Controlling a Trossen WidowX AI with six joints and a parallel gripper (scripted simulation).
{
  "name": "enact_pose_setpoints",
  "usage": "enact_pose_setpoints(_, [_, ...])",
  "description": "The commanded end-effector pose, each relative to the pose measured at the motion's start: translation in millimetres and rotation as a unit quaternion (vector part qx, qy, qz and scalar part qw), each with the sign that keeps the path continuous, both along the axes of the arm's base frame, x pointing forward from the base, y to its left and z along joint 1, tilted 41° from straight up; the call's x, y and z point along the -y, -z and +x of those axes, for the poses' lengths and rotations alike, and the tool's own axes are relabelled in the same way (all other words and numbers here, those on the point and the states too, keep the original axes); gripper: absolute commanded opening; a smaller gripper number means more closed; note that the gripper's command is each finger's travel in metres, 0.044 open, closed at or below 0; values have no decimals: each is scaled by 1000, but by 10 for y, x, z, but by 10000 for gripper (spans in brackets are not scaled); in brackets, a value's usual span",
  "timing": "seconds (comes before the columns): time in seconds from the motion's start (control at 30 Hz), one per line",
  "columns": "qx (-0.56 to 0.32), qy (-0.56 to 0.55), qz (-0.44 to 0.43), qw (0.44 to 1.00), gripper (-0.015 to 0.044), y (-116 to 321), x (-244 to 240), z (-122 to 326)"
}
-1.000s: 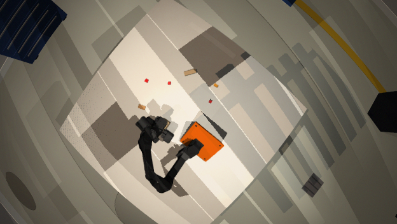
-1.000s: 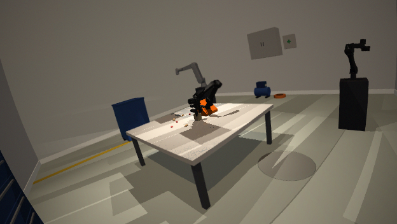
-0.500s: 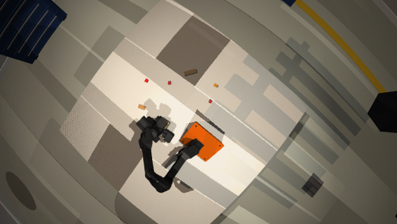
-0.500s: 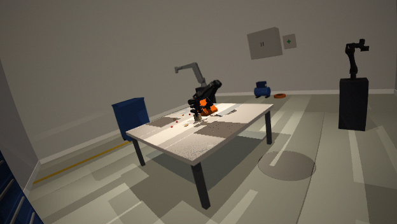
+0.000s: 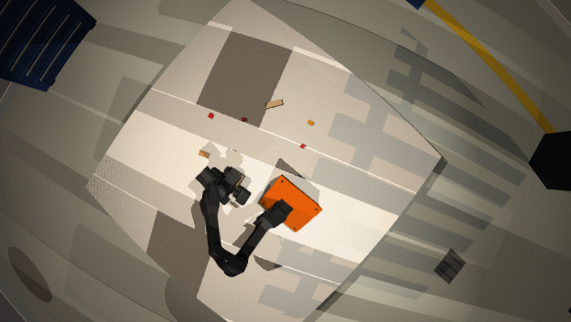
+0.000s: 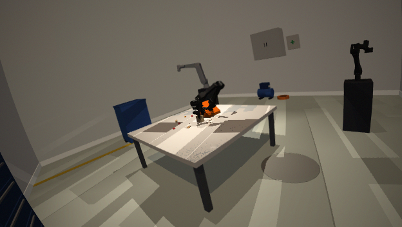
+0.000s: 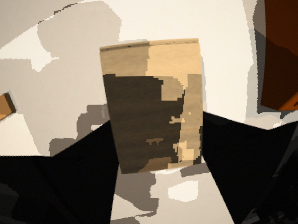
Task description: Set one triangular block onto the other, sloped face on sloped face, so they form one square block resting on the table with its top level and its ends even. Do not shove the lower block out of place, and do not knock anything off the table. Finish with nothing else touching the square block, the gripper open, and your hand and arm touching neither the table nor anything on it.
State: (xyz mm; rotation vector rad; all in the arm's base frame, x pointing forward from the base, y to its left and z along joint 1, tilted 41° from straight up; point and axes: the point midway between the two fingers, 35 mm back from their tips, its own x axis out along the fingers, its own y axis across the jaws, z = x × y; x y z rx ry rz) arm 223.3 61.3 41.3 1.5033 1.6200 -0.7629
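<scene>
My gripper (image 5: pixel 238 182) (image 6: pixel 199 117) (image 7: pixel 154 118) is shut on a light wooden triangular block (image 7: pixel 160 90) (image 6: pixel 200 119). It holds the block low over the table, left of the arm's orange base plate (image 5: pixel 299 208) (image 6: pixel 212 111) (image 7: pixel 280 43). In the wrist view the block fills the space between the dark fingers and part of it is in shadow. The other wooden triangular block (image 5: pixel 274 103) lies far off toward the table's back. I cannot tell whether the held block touches the table.
A small tan-orange block (image 5: pixel 203 154) (image 7: pixel 5 104) lies close to the gripper's left. Small red cubes (image 5: pixel 210 115) (image 5: pixel 303 145) and a small orange cube (image 5: pixel 310 123) are scattered mid-table. A blue bin (image 6: pixel 133 117) stands beside the table (image 6: pixel 206 151).
</scene>
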Motion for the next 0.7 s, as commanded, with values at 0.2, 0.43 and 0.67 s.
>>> enact_pose_setpoints(0.2, [0,0,0,1000,0,7,-3,0])
enact_pose_setpoints(0.43, [-1,3,2,1000,0,5,-6,4])
enact_pose_setpoints(0.67, [-1,0,0,1000,184,8,-3,-1])
